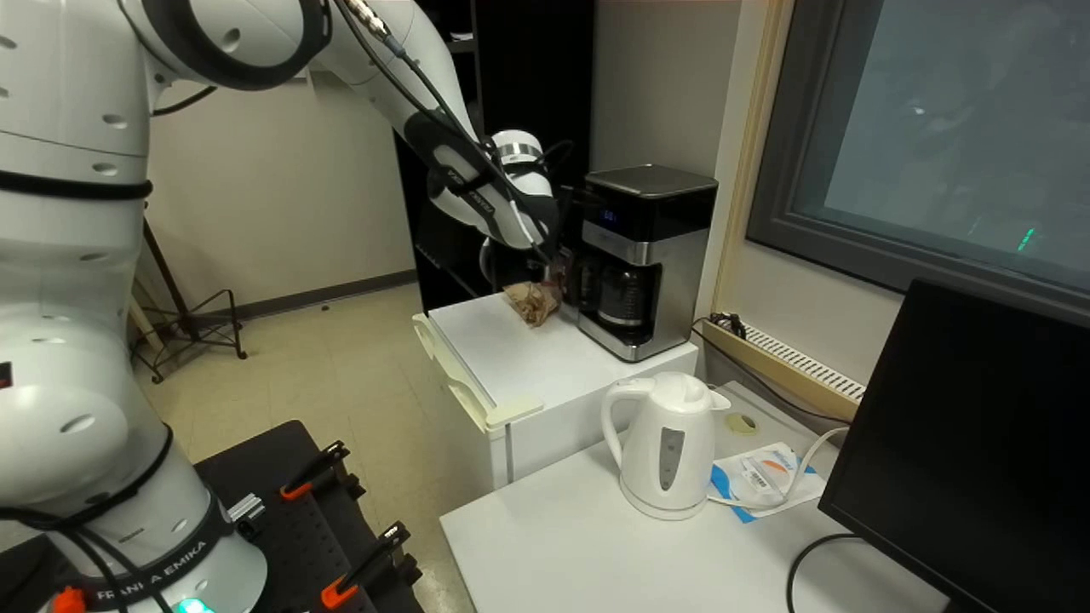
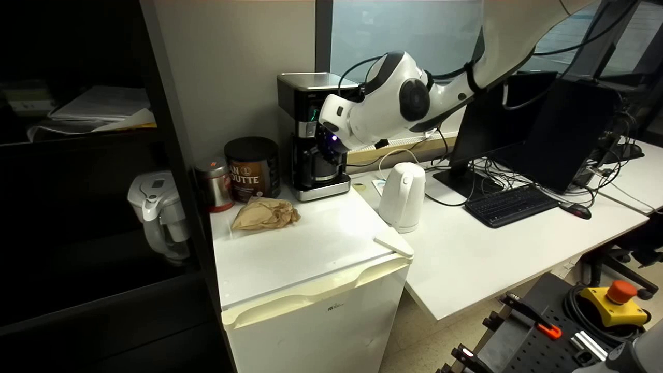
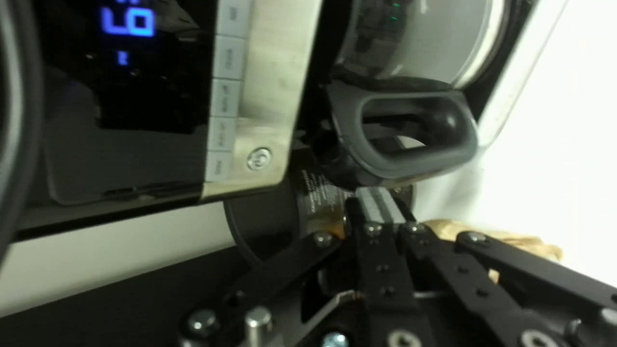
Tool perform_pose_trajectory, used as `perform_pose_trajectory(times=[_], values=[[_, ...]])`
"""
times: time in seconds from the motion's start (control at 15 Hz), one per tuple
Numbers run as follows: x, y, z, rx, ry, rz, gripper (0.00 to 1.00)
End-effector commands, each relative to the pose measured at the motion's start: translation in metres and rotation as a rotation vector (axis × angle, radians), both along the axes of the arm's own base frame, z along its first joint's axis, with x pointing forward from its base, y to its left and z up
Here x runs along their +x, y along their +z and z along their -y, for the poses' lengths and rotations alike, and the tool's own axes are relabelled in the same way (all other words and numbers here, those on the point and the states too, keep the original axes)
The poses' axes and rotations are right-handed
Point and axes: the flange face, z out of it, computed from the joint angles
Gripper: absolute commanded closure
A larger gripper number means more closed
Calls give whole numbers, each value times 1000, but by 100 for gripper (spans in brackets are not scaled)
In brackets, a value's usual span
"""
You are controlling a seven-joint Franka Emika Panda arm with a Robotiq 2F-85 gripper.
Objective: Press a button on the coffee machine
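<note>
The coffee machine, black and steel with a dark carafe, stands on a white mini fridge in both exterior views (image 1: 685, 272) (image 2: 303, 101). In the wrist view its front panel (image 3: 135, 111) shows a lit blue display, a column of small labelled buttons (image 3: 224, 99) and a round power button (image 3: 259, 158). The carafe handle (image 3: 419, 156) sticks out beside the panel. My gripper (image 3: 379, 205) is shut and empty, its grey fingertips together. In the wrist view the tips appear just past the carafe handle's edge, off to one side of the power button; I cannot tell whether they touch the handle.
A crumpled brown paper bag (image 2: 265, 213), a large coffee can (image 2: 254, 171) and a metal tin (image 2: 215, 184) share the fridge top (image 2: 311, 248). A white kettle (image 1: 673, 451) and a monitor (image 1: 971, 443) stand on the desk. A black shelf (image 2: 67, 207) borders the fridge.
</note>
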Motion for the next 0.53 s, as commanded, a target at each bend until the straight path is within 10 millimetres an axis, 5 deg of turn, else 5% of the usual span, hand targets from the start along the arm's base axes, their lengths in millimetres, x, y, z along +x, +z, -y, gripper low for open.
perform_pose_trajectory(times=[0.0, 0.47], values=[[-24, 11, 11, 90, 23, -131, 100], [-75, -21, 19, 172, -131, -291, 100]])
